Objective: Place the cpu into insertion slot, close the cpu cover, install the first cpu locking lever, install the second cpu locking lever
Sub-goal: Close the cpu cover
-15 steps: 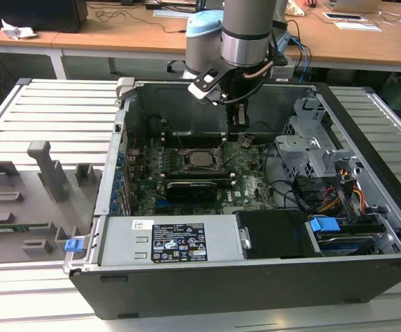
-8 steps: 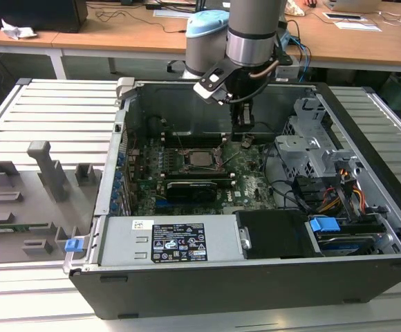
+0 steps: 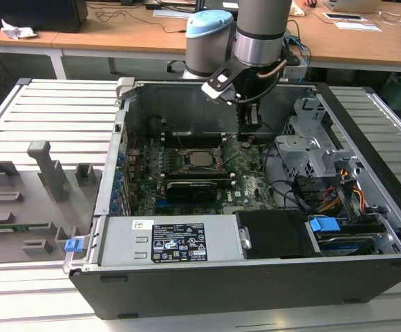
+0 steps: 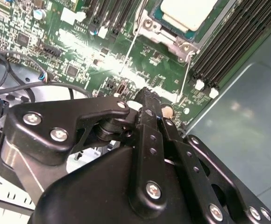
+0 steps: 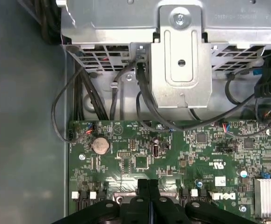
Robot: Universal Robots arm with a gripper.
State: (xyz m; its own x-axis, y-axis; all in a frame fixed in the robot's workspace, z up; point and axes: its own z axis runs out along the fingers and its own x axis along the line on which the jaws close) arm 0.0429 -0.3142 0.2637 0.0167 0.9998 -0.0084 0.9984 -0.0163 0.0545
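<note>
With the black hand [image 4: 149, 97] pressed together near the silver-grey square cpu [image 4: 189, 11] seated in its metal-rimmed black insertion slot [image 4: 150, 24], we judged the thin wire lever [image 4: 187, 70] needed a steady push.

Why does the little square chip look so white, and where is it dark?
Second wrist view: glare washes the cpu pale and streaks white across the green board. Exterior view: the case's back wall lies in shade.
</note>
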